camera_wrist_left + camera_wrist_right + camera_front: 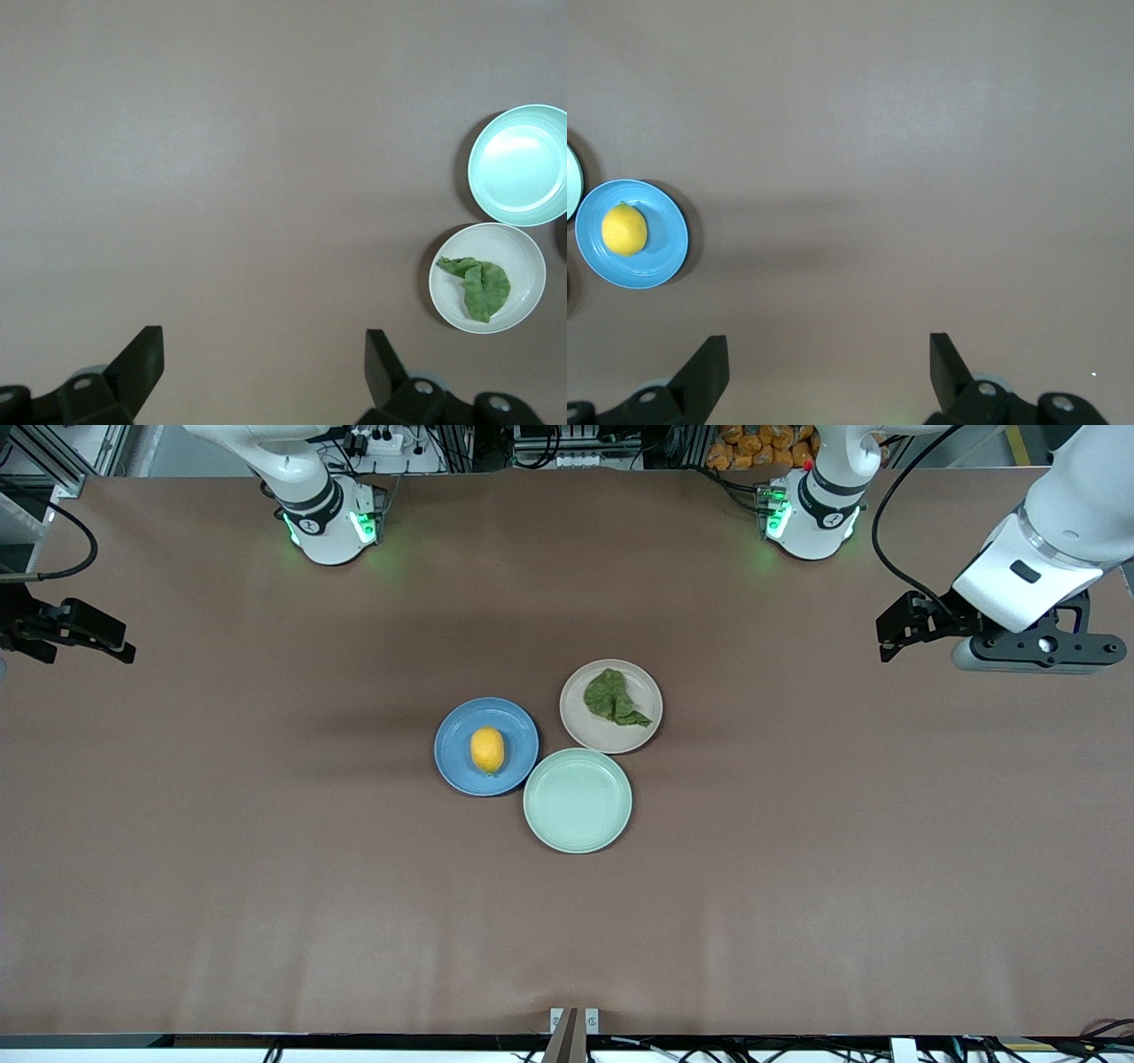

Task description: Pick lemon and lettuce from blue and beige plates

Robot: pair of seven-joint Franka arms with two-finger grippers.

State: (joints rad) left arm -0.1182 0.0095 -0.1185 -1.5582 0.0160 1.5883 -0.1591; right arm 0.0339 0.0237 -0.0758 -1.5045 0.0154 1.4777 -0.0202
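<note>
Jaws gape on both grippers, left (261,372) and right (828,372), waiting. Lemon (487,749) looks firm, slick: pinch its waist. Lettuce (613,698), two o'clock of it, looks limp: nip centrally.

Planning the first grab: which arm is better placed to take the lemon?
The right. The lemon lies on the blue plate, toward the right arm's end of the table, and shows in the right wrist view. The right pincer is open, as is the left pincer, which sees the lettuce instead.
</note>
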